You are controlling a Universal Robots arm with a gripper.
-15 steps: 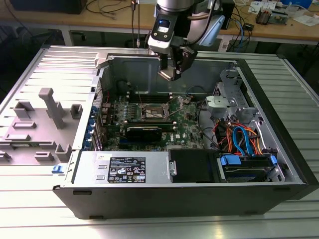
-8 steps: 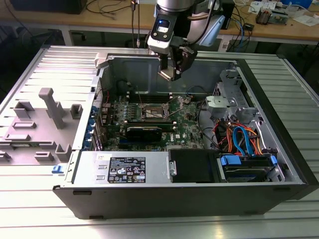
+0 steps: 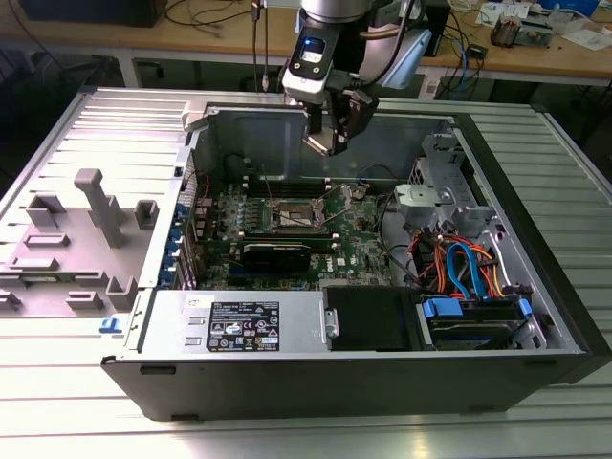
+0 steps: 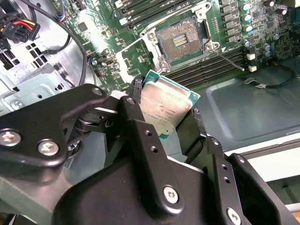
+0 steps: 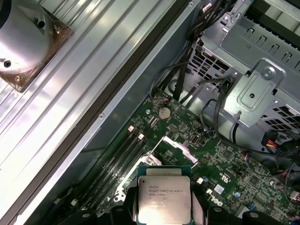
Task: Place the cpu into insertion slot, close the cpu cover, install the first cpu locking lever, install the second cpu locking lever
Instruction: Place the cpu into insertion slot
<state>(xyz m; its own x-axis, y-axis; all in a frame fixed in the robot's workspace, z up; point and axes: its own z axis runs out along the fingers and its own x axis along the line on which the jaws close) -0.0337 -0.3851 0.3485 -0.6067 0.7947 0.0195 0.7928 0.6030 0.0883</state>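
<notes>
Cpu point(image 4: 166, 105) hangs pinched in the gripper point(image 4: 166, 99) above the green motherboard point(image 4: 262, 33); the insertion slot point(image 4: 180, 40) lies open and bare, so all four steps are left.

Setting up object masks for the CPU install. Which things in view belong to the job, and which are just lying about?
Job in hand:
gripper, shut on the cpu
insertion slot, empty
cpu cover, open

Lying about:
memory slots
power supply
orange and blue cables
grey plastic shroud
</notes>
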